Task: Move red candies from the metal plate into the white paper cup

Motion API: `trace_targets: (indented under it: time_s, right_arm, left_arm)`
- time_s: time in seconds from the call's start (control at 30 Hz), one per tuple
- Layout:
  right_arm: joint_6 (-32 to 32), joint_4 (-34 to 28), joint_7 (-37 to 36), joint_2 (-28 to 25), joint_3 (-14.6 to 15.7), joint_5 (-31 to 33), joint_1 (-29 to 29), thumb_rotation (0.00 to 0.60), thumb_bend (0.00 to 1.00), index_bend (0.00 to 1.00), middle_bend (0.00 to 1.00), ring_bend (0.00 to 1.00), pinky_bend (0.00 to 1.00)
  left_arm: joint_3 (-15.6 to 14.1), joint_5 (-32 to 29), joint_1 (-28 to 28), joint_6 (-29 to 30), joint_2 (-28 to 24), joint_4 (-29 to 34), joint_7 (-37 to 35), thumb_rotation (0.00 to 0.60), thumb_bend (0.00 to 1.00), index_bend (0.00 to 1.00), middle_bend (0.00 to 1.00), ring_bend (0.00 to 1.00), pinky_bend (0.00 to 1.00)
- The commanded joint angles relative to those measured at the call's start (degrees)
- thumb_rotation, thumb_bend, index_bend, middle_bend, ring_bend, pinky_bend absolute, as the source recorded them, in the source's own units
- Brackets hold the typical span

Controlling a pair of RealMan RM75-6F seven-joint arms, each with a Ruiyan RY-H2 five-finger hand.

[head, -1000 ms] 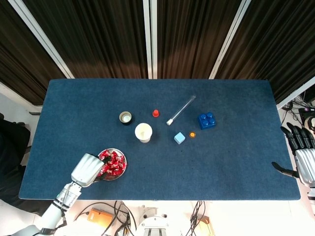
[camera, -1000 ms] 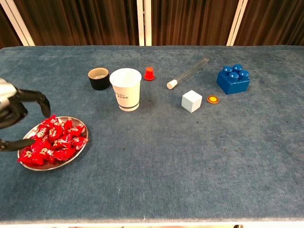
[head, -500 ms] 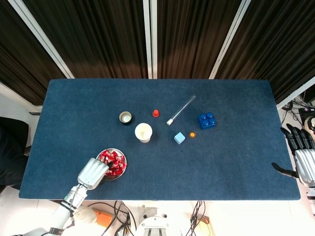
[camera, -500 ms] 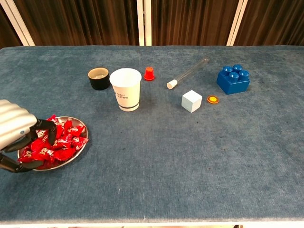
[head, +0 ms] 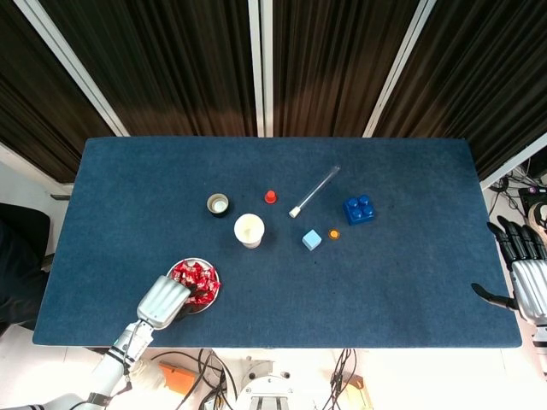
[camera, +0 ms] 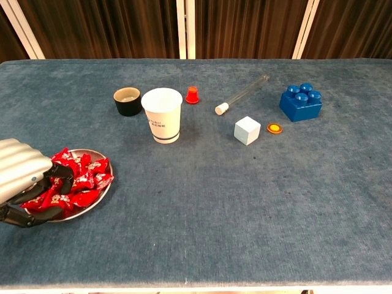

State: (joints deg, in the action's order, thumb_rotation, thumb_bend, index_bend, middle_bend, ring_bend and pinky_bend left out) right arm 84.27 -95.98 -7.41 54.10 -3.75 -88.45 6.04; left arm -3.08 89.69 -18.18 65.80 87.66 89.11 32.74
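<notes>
A metal plate (head: 216,291) (camera: 105,195) heaped with red candies (head: 198,277) (camera: 84,180) sits near the table's front left edge. My left hand (head: 162,301) (camera: 21,176) lies over the plate's near-left side. Its fingers (camera: 60,178) curl down into the pile and the thumb reaches over the plate's front rim. Whether a candy is gripped is hidden. The white paper cup (head: 249,230) (camera: 162,115) stands upright behind and to the right of the plate. My right hand (head: 523,266) hangs past the table's right edge with fingers spread, holding nothing.
A small dark cup (head: 218,204) (camera: 127,101) stands left of the paper cup. Behind and to its right lie a red cap (head: 270,196), a test tube (head: 314,191), a pale blue cube (head: 312,239), an orange disc (head: 334,233) and a blue block (head: 359,209).
My left hand came down from above the plate's left side onto the candies, and its fingers have curled further into the pile. The right hand stayed put.
</notes>
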Motion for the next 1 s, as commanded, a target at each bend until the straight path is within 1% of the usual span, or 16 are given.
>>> trace_targets:
  time_s: [0.03, 0.13, 0.2, 0.3, 0.33, 0.4, 0.47, 0.5, 0.6, 0.7, 0.77, 0.9, 1.0]
  right_arm:
    - [0.08, 0.05, -0.02, 0.03, 0.01, 0.06, -0.07, 0.600, 0.28, 0.00, 0.03, 0.00, 0.00]
    - [0.35, 0.03, -0.08, 0.01, 0.00, 0.05, -0.22, 0.600, 0.28, 0.00, 0.03, 0.00, 0.00]
    - [0.59, 0.01, -0.06, 0.00, 0.01, -0.01, -0.35, 0.600, 0.28, 0.00, 0.03, 0.00, 0.00]
    - [0.87, -0.10, 0.07, -0.02, 0.05, -0.10, -0.51, 0.600, 0.28, 0.00, 0.03, 0.00, 0.00]
    - [0.89, -0.18, 0.13, -0.04, 0.09, -0.12, -0.56, 0.600, 0.28, 0.00, 0.03, 0.00, 0.00]
    - [0.96, -0.33, 0.23, -0.11, 0.12, -0.16, -0.62, 0.600, 0.28, 0.00, 0.03, 0.00, 0.00]
    - [1.06, -0.56, 0.38, -0.23, 0.17, -0.23, -0.70, 0.600, 0.28, 0.00, 0.03, 0.00, 0.00]
    - [1.12, -0.68, 0.42, -0.31, 0.18, -0.25, -0.75, 0.600, 0.28, 0.00, 0.03, 0.00, 0.00]
    - [1.36, -0.76, 0.42, -0.40, 0.20, -0.18, -0.96, 0.600, 0.28, 0.00, 0.03, 0.00, 0.00]
    - [1.42, -0.61, 0.21, -0.47, 0.28, 0.06, -1.19, 0.600, 0.28, 0.00, 0.03, 0.00, 0.00]
    - [1.46, -0.47, 0.02, -0.50, 0.28, 0.23, -1.31, 0.600, 0.28, 0.00, 0.03, 0.00, 0.00]
    - [1.38, -0.13, -0.29, -0.43, 0.25, 0.46, -1.39, 0.600, 0.28, 0.00, 0.03, 0.00, 0.00]
    - [1.11, -0.01, -0.42, -0.33, 0.23, 0.49, -1.26, 0.600, 0.28, 0.00, 0.03, 0.00, 0.00]
  left_arm:
    - [0.60, 0.56, -0.52, 0.88, -0.55, 0.62, -1.42, 0.600, 0.44, 0.61, 0.89, 0.80, 0.83]
    - [2.21, 0.43, -1.34, 1.64, -1.97, 2.95, -3.69, 0.600, 0.44, 0.61, 0.89, 0.80, 0.83]
    - [3.80, 0.32, -2.12, 2.19, -3.02, 4.94, -5.23, 0.600, 0.44, 0.61, 0.89, 0.80, 0.83]
    - [7.47, -0.09, -4.24, 2.53, -4.57, 8.44, -6.79, 0.600, 0.44, 0.61, 0.90, 0.80, 0.83]
    - [9.19, -0.64, -5.37, 2.20, -4.82, 9.55, -7.25, 0.600, 0.44, 0.61, 0.90, 0.81, 0.83]
    - [11.57, -2.24, -7.28, 0.74, -4.99, 10.92, -7.56, 0.600, 0.44, 0.61, 0.92, 0.83, 0.83]
    - [14.49, -4.95, -10.16, -2.14, -4.97, 12.12, -7.09, 0.600, 0.43, 0.61, 0.92, 0.83, 0.83]
    - [16.09, -6.94, -11.88, -4.00, -4.73, 12.29, -6.68, 0.600, 0.43, 0.61, 0.92, 0.83, 0.83]
    - [19.28, -12.31, -15.65, -7.68, -3.52, 11.42, -5.37, 0.600, 0.43, 0.61, 0.92, 0.83, 0.83]
    - [21.23, -17.31, -18.61, -10.01, -1.85, 9.20, -4.47, 0.600, 0.43, 0.61, 0.92, 0.83, 0.83]
    - [21.90, -19.90, -20.04, -11.03, -0.91, 7.88, -4.34, 0.599, 0.43, 0.61, 0.92, 0.83, 0.83]
    - [22.31, -25.03, -23.08, -12.76, 0.99, 5.11, -2.73, 0.600, 0.43, 0.60, 0.92, 0.83, 0.83]
    - [22.12, -27.69, -24.73, -13.54, 2.11, 3.76, -1.95, 0.600, 0.42, 0.59, 0.92, 0.83, 0.83]
